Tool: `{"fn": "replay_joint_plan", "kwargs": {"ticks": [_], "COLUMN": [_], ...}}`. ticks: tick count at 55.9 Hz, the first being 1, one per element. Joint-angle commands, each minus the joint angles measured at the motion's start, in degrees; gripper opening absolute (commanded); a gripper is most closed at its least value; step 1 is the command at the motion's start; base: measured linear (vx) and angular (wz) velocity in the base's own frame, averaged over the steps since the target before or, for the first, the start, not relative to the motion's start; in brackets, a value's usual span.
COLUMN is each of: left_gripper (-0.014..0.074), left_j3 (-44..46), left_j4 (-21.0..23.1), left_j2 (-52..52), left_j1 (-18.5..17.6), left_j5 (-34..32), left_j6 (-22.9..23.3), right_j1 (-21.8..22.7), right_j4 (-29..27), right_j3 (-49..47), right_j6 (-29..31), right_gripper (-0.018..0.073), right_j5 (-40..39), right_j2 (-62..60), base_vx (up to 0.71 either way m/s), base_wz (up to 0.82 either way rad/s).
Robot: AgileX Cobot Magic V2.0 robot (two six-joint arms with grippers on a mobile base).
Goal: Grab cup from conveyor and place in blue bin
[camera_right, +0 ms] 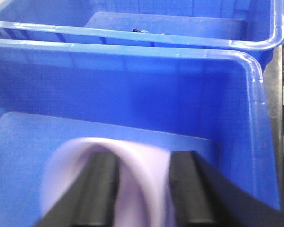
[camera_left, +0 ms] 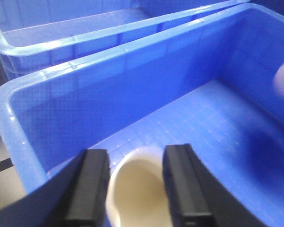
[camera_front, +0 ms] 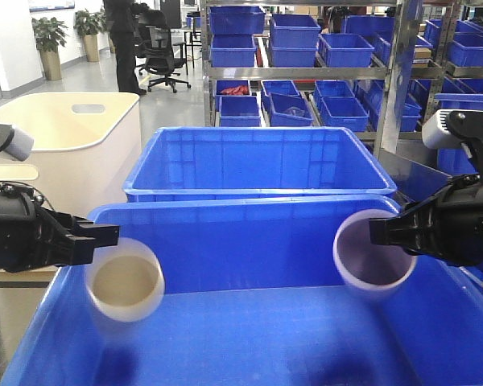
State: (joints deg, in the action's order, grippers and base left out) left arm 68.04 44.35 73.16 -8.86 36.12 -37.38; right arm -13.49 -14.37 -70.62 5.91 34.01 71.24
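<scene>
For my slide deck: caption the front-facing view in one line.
Left gripper and right gripper over the blue bin, a blurred cream cup and a blurred lilac cup at their tips.

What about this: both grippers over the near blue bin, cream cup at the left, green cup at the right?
One error: the cup at the right gripper is pale lilac, not green (right wrist view). Both grippers are over the blue bin, cream cup at the left gripper.

Left arm (camera_front: 20, 235), right arm (camera_front: 459, 225) matte black; pale grey joint caps (camera_front: 18, 143); flat black jaws.
</scene>
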Motion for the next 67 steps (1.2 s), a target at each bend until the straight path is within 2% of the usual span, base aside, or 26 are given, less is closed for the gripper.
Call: {"fn": "replay_joint_plan", "kwargs": {"ticks": [1,9,21,31,41,67], "left_gripper": [0.0457,0.0419,0.0291,0.0144,-0.0007,-0.0008], "left_j3": [1.58,1.58,1.58,1.58,1.58,1.58], "left_j4": [2.70,2.70,2.46,-3.42,-3.46,-3.46], "left_j2": [-2.01,-5.13,-15.03,-21.73,-25.99,-26.70], "left_j1": [-0.36,-0.36,-0.36,-0.36,-0.36,-0.36], "left_j5": [-2.71,-4.43,-10.38,-8.76,-4.87,-3.36], "left_j6": [-0.22,-0.22,-0.17,-0.05,1.51,1.51], "right_j1": [0.05,0.05,0.05,0.05,0.05,0.05], "right_j4": [-0.50,-0.45,-0.45,-0.45,-0.45,-0.45], "right_j3": [-1.86,-1.86,-1.86,-1.86,-1.86,-1.86], "right_j6": [0.06,0.06,0.06,0.06,0.06,0.06], "right_gripper": [0.0475,0.0503,0.0496,0.0493,0.0493,0.0494], "right_j5": [-5.13,-5.96,-6.00,-5.80,-5.80,-5.68], "right_j2": [-2.22,-4.62,-7.27,-7.33,-7.33,-7.33], "base_vx": [0.00,0.00,0.00,0.00,0.00,0.00], "base_wz": [0.00,0.00,0.00,0.00,0.00,0.00]}}
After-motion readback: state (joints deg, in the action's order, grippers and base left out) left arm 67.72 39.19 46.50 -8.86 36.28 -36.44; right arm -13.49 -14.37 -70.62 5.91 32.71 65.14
